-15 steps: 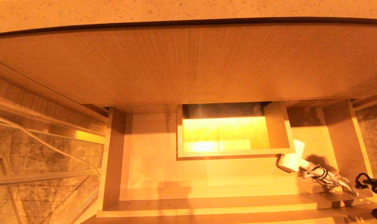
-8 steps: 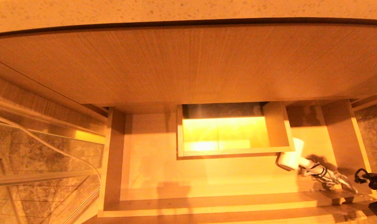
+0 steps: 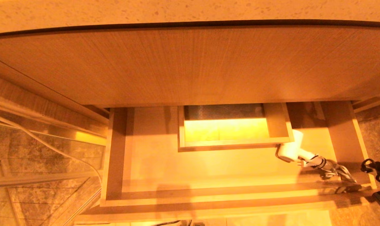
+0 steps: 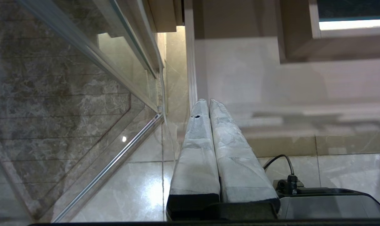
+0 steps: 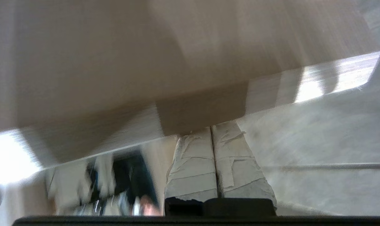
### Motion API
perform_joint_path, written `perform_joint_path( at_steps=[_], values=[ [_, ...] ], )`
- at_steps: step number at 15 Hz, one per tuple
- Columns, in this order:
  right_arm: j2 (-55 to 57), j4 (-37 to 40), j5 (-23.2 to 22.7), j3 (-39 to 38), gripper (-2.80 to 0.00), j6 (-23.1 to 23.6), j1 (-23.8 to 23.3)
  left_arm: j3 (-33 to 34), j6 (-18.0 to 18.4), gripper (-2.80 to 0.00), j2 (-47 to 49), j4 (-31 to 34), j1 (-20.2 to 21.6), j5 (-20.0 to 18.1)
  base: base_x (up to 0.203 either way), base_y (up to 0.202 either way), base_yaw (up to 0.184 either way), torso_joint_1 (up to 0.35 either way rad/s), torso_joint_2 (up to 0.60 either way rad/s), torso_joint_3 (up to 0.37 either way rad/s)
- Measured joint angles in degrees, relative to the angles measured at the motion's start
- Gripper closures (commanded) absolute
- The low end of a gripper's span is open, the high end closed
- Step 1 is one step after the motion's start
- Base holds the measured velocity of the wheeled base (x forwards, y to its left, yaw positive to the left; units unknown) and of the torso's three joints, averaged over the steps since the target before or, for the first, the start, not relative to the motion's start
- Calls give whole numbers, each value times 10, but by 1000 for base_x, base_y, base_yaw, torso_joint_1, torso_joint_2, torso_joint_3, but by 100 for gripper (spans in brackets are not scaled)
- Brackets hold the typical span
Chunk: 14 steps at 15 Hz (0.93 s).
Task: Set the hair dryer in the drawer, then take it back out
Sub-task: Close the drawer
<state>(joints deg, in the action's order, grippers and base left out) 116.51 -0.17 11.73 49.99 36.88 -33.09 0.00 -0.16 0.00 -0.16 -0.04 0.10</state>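
Observation:
The wide wood-grain drawer [image 3: 115,150] stands partly pulled out under the counter, with a boxed cut-out [image 3: 224,130] in its middle. The white hair dryer [image 3: 289,150] lies inside it on the right, just off the cut-out's corner, and its coiled cord [image 3: 329,168] trails toward the front right corner. My right arm [image 3: 379,175] is at the drawer's front right corner. The right gripper [image 5: 211,129] is shut and empty, its tips against a wood edge of the drawer [image 5: 202,114]. My left gripper [image 4: 208,102] is shut and empty, low beside the drawer's left side.
A tall wood-grain panel [image 3: 190,62] and a speckled counter [image 3: 190,9] overhang the drawer's back. A glass panel with a metal rail [image 4: 114,78] and a white cable [image 3: 51,147] stand on the left. Glossy tiled floor [image 4: 83,188] lies below.
The drawer has slid inward toward the cabinet, carrying the hair dryer with it. My right arm has moved forward with the drawer's front. The left gripper's earlier state is not shown.

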Motion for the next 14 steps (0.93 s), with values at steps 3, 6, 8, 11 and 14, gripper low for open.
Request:
perform_joint_path(
  at_steps=[3, 6, 8, 11, 14],
  values=[
    [-8, -35, -12, 2, 0, -1, 1, 0, 0, 0, 0, 0, 0, 0, 0, 0, 0, 0, 0, 0],
    [-22, -84, -45, 4, 0, 3, 2, 0, 0, 0, 0, 0, 1, 0, 0, 0, 0, 0, 0, 0],
    [-33, -117, -66, 7, 0, 6, 6, 0, 0, 0, 0, 1, 0, 0, 0, 0, 0, 0, 0, 0],
    [-50, -196, -96, 16, 0, 6, 15, 0, 0, 0, 0, 0, 0, 0, 0, 0, 0, 0, 0, 0],
    [-72, -245, -121, 25, 0, 9, 18, 0, 0, 0, 0, 0, 0, 0, 0, 0, 0, 0, 0, 0]
  ],
)
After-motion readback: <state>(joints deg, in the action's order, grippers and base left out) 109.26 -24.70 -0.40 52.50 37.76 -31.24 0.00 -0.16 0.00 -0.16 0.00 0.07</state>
